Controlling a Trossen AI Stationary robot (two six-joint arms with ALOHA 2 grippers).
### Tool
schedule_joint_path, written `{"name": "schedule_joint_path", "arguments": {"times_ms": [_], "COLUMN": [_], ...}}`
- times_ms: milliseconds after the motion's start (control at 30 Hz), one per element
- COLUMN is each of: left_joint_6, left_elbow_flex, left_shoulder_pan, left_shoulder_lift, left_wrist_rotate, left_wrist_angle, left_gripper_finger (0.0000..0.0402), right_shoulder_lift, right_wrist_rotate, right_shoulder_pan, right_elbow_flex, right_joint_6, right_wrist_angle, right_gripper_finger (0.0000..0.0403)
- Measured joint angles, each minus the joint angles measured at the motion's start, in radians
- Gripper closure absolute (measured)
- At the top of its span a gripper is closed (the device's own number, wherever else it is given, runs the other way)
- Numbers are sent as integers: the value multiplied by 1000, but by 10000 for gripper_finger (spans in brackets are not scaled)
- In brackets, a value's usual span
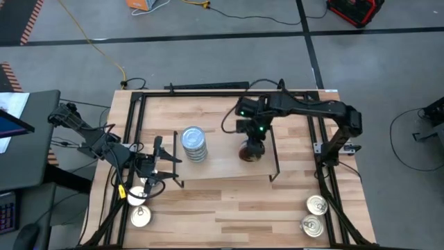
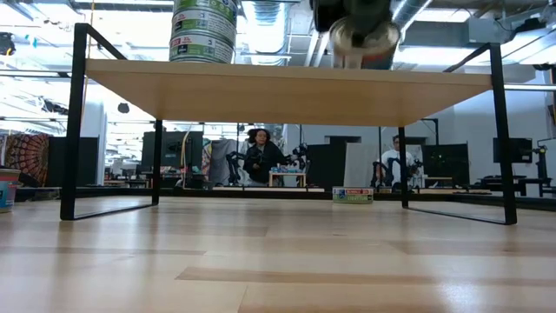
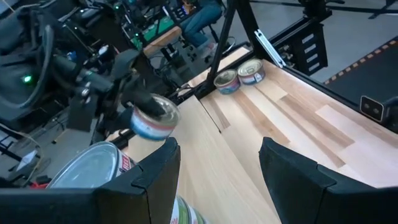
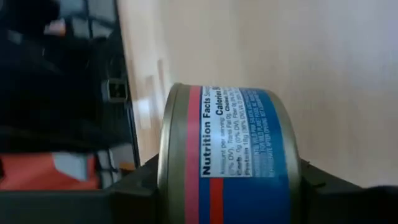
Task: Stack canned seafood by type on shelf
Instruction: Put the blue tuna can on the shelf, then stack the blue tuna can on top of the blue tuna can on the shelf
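From above, the right pincer (image 1: 251,149) hangs over the low light-wood shelf (image 1: 222,163), clamped on a small round tin (image 4: 227,155); its wrist view shows the blue and red label. A stack of grey-lidded tins (image 1: 195,144) stands on the shelf. The left pincer (image 1: 158,165), fingers apart, waits beside the shelf's edge.

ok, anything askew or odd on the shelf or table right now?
Nothing spilled or damaged. The only unusual thing: the right end effector grips a blue-labelled tin tipped on its edge above the shelf, not flat like the stack of tins. Loose tins sit upright on the table.
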Motion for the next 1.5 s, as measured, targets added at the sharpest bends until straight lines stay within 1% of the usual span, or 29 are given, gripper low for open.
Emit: {"name": "schedule_joint_path", "arguments": {"times_ms": [67,200,267,367,467,667,800,1033,1133,1200,1333,1500], "left_joint_6": [-4,-12,-14,-15,-20,-22,-22,-22,-22,-20,-20,-28], "left_elbow_flex": [0,0,0,0,0,0,0,0,0,0,0,0], "left_shoulder_pan": [0,0,0,0,0,0,0,0,0,0,0,0], "left_shoulder_lift": [0,-1,-2,-2,-2,-2,-2,-2,-2,-2,-2,-2], "left_wrist_rotate": [0,-4,-8,-16,-16,-17,-17,-18,-18,-18,-19,-21], "left_wrist_angle": [-5,-20,-26,-29,-29,-29,-30,-31,-32,-31,-32,-32], "left_gripper_finger": [191,191,191,191,191,191,191,191,191,191,191,191], "right_shoulder_lift": [19,60,83,85,82,75,75,75,27,-7,-76,-148], "right_wrist_rotate": [-2,-33,-37,-37,-37,-76,-86,-91,-88,-88,-40,125], "right_shoulder_pan": [-17,-18,-21,-37,-52,-55,-45,-51,-57,-56,-31,68], "right_elbow_flex": [0,-2,0,1,3,3,3,11,16,37,49,17], "right_joint_6": [58,60,54,32,29,27,28,76,131,139,196,318], "right_wrist_angle": [12,8,-24,-59,-57,-78,-179,-391,-369,-387,-316,-339], "right_gripper_finger": [151,97,75,50,36,33,36,37,37,37,37,37]}}
